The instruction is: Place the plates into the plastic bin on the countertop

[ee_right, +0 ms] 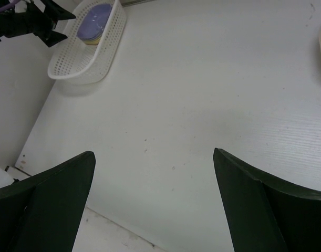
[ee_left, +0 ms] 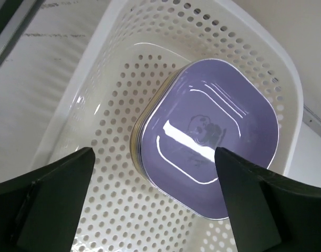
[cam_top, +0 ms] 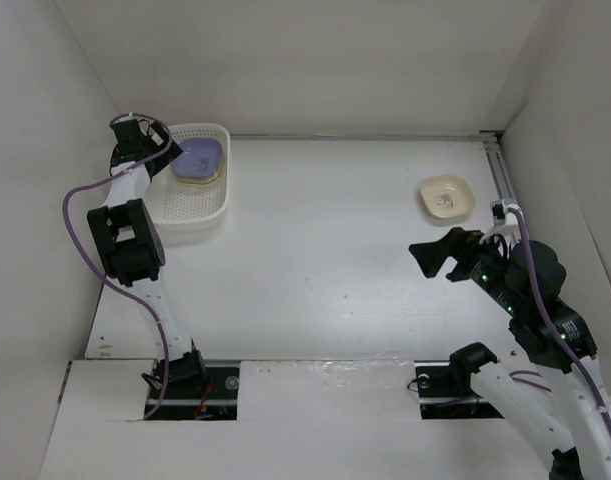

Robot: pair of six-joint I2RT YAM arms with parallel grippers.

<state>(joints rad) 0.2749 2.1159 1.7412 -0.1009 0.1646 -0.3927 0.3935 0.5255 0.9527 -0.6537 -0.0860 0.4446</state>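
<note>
Above the plastic bin [ee_left: 239,31], left end effector [ee_left: 154,152] spread wide; right end effector [ee_right: 154,153] likewise; plate [ee_left: 213,131] print illegible.

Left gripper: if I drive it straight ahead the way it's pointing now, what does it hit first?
Most likely the lavender plate lying uppermost inside the plastic bin. The open left gripper points at the plate's left edge. The wrist view does not show how far off the plate is.

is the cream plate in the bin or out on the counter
Out. The cream plate sits on the countertop near the right wall, far from the plastic bin, where a lavender plate tops a stack.
</note>
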